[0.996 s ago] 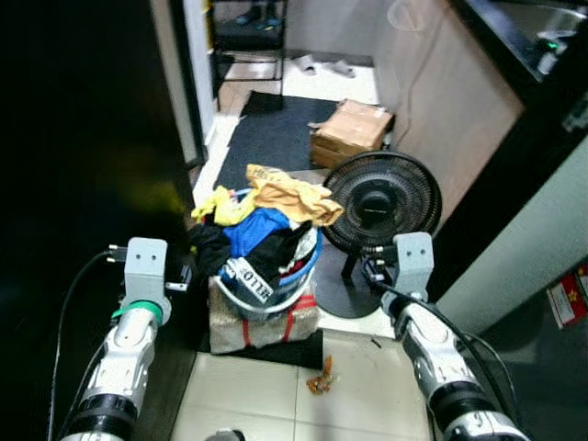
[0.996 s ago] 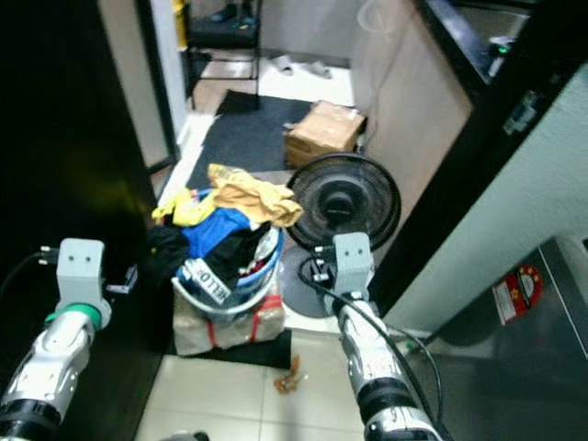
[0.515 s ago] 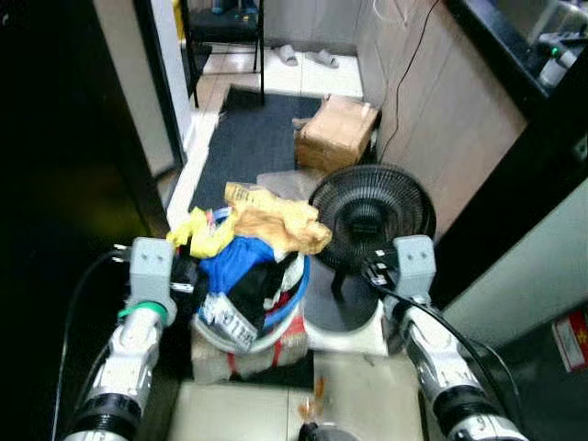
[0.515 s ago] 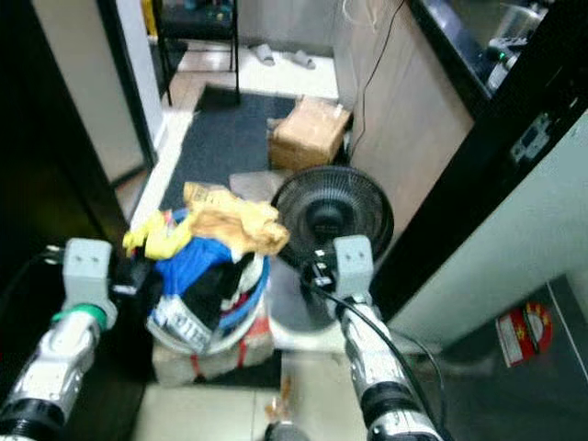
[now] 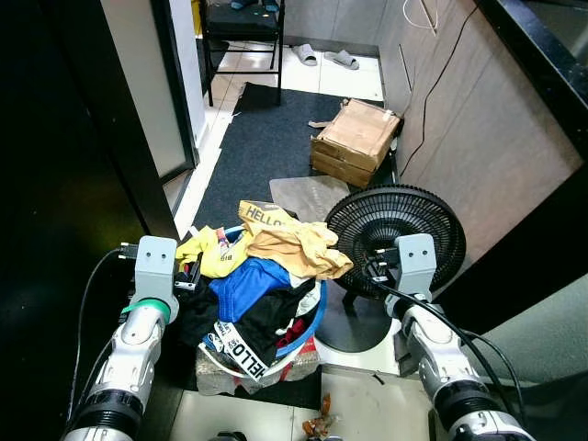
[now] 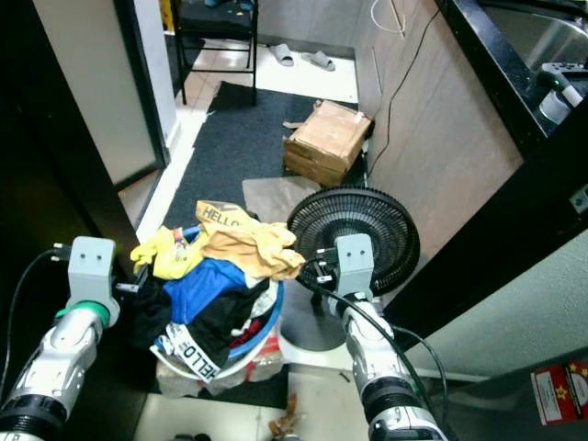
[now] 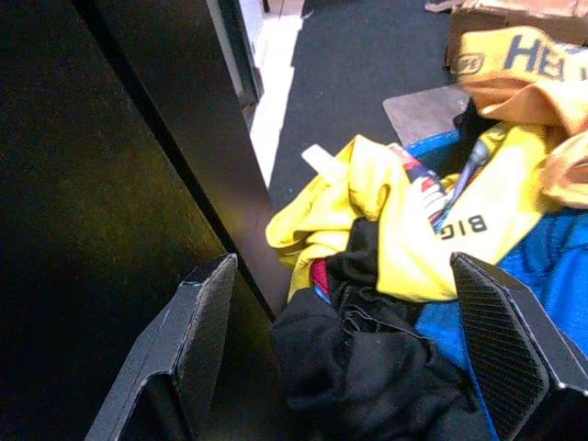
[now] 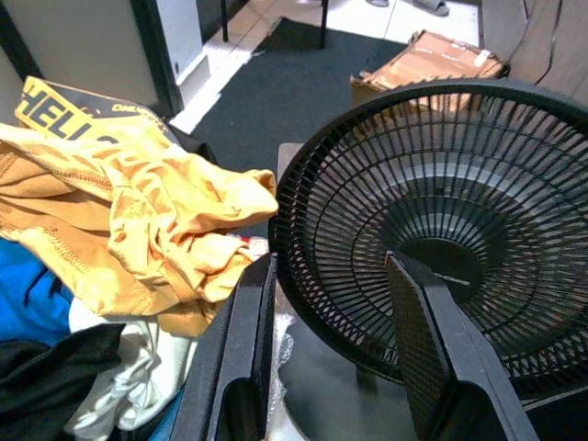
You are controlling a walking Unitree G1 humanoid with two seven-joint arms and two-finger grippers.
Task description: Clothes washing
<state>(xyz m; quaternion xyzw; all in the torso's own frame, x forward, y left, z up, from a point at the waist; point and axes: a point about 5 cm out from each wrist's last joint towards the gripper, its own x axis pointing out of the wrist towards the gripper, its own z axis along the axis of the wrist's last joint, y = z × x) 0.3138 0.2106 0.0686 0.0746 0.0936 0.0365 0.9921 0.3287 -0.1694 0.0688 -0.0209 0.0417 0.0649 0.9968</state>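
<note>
In a narrow hallway, dark mat (image 5: 266, 138), heaped laundry basket (image 5: 262, 303), both grippers (image 7: 354, 358) (image 8: 331, 354) open, empty.

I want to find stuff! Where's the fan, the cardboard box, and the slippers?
fan (image 5: 395, 241): left eye view, on the round black grille.
cardboard box (image 5: 356, 138): left eye view, on its brown top.
slippers (image 6: 319, 60): right eye view, on one slipper on the pale floor.

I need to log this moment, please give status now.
Both end effectors open: left, right, flanking laundry basket. Clothes heaped inside. Black fan close on the right.
</note>
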